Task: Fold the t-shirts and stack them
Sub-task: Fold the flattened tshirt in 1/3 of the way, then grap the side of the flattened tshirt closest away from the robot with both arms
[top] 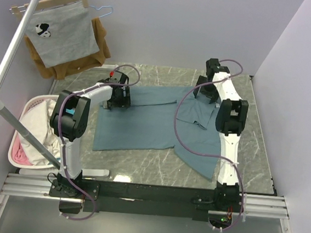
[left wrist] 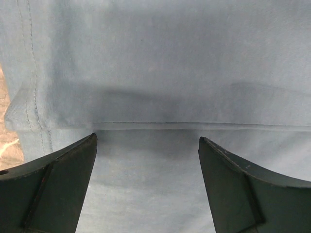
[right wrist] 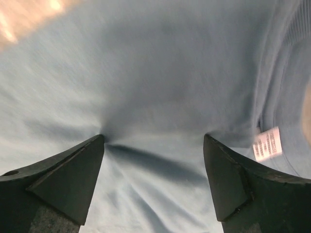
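A large dusty teal-blue t-shirt (top: 144, 121) lies spread on the marble table, partly folded, one part trailing to the near right. My left gripper (top: 113, 102) stands open over its left edge; in the left wrist view the cloth (left wrist: 160, 73) with a stitched hem fills the frame between the spread fingers (left wrist: 58, 179). My right gripper (top: 202, 90) is open at the shirt's far right, near the collar. Its fingertips (right wrist: 80, 170) press down on the fabric (right wrist: 155, 87) and pucker it. A white neck label (right wrist: 268, 143) shows at the right.
A grey printed shirt (top: 62, 30) and a brown garment (top: 96, 50) hang on a rack at the back left. A white laundry basket (top: 19, 131) with light clothes stands left of the table. Walls close in behind and on the right.
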